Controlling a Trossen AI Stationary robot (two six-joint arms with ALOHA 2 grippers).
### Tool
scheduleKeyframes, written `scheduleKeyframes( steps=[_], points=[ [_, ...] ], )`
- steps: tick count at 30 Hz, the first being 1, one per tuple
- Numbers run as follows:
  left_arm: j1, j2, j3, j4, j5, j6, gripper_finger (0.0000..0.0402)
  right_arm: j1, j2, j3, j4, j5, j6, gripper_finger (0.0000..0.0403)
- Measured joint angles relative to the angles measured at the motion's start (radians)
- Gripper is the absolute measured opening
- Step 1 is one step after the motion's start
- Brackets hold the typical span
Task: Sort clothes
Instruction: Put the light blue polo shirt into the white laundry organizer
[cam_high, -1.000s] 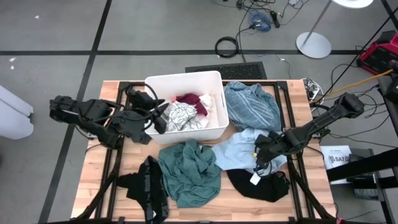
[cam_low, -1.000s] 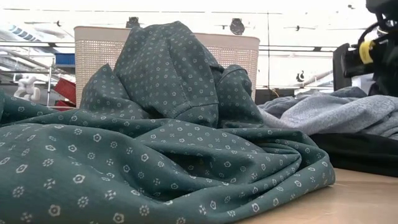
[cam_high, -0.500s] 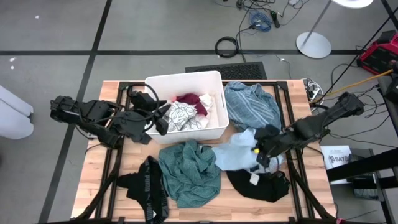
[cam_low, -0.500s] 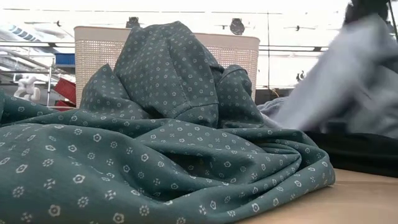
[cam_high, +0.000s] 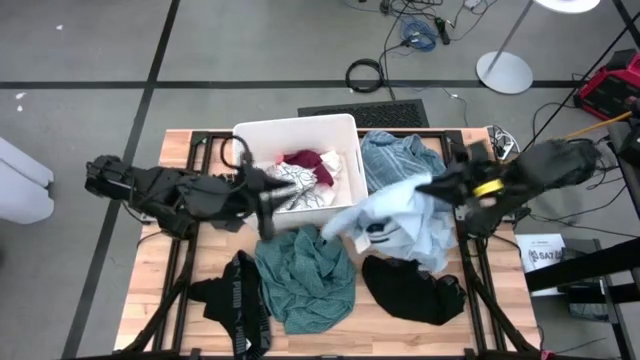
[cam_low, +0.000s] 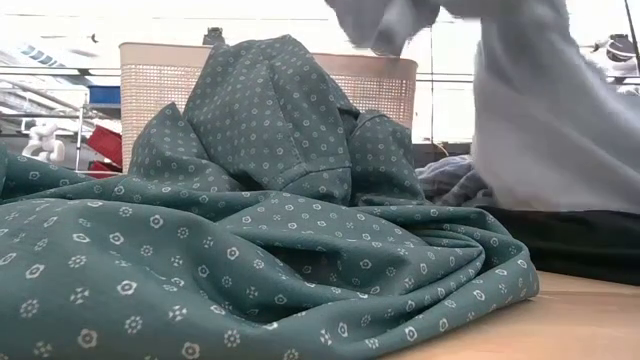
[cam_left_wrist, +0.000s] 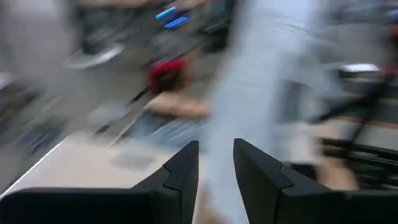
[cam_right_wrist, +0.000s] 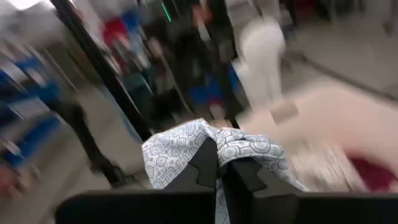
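Two garments, a dark red one (cam_high: 308, 160) and a white-grey patterned one (cam_high: 294, 184), are lying in the white bin (cam_high: 300, 131), while the right claw (cam_high: 436, 187) is gripping the light blue shirt (cam_high: 400, 222) aloft beside the bin, the left claw (cam_high: 268, 205), part-open and empty, is hovering at its front, and four garments are waiting on the counter (cam_high: 180, 142).

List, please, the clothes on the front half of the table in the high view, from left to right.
Black garment with white lettering → teal-green garment → plain black garment.

bare wood: front-right corner (cam_high: 480, 335) | blocked: centre, teal garment (cam_high: 305, 275)
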Motion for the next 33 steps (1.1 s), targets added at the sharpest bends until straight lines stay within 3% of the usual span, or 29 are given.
scheduleKeyframes(
  steps=[5, 11, 16, 23, 33],
  points=[
    [-0.012, 0.065, 0.001, 0.294, 0.148, 0.220, 0.0109, 0.000, 0.000, 0.042, 0.188, -0.004, -0.092, 0.0000],
    [-0.012, 0.203, 0.001, 0.454, 0.166, 0.363, 0.0109, -0.002, 0.014, 0.043, 0.349, 0.045, -0.153, 0.0000],
    [-0.008, 0.299, 0.000, 0.529, 0.161, 0.377, 0.0109, -0.002, 0.034, 0.043, 0.481, 0.047, -0.208, 0.0000],
    [0.021, 0.375, 0.000, 0.682, -0.005, 0.401, 0.0109, -0.002, 0.037, 0.043, 0.498, 0.040, -0.209, 0.0000],
    [-0.021, 0.387, 0.000, 0.708, -0.129, 0.787, 0.0109, -0.002, 0.034, 0.043, 0.443, 0.037, -0.194, 0.0000]
  ],
)
